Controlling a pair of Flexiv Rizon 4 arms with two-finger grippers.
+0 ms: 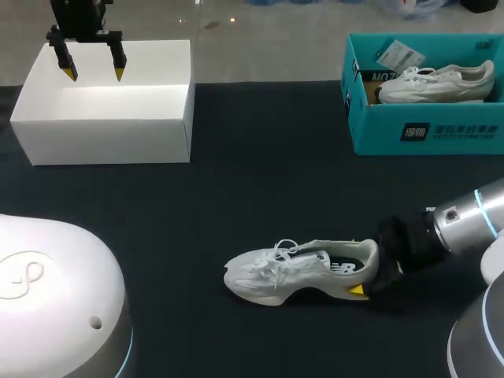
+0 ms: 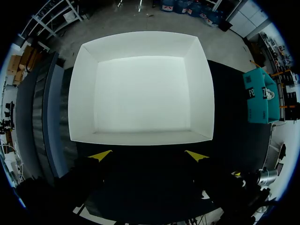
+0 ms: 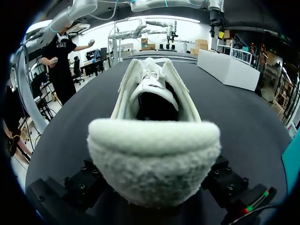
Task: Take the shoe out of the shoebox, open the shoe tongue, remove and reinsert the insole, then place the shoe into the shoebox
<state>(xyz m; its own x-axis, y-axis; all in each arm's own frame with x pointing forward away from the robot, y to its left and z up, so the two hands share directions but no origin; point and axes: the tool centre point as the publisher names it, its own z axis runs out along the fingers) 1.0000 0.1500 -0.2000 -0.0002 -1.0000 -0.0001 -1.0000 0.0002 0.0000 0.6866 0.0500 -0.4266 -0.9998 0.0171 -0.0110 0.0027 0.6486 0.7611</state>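
Observation:
A white shoe (image 1: pixel 295 272) rests on the black table, toe toward the left, its opening and laces facing up. My right gripper (image 1: pixel 365 269) comes in from the right and is shut on the shoe's heel; one yellow fingertip (image 1: pixel 358 290) shows on the near side, the other is hidden behind the heel. In the right wrist view the fuzzy heel collar (image 3: pixel 153 159) fills the space between the fingers, and the dark inside of the shoe (image 3: pixel 152 105) lies ahead. My left gripper (image 1: pixel 94 72) (image 2: pixel 147 155) hangs open above the empty white box (image 1: pixel 110 142) (image 2: pixel 140 47).
A teal shoebox (image 1: pixel 425 130) (image 2: pixel 260 101) stands at the back right with another white shoe (image 1: pixel 437 83) inside. Black tabletop (image 1: pixel 260 181) stretches between the two boxes and the shoe.

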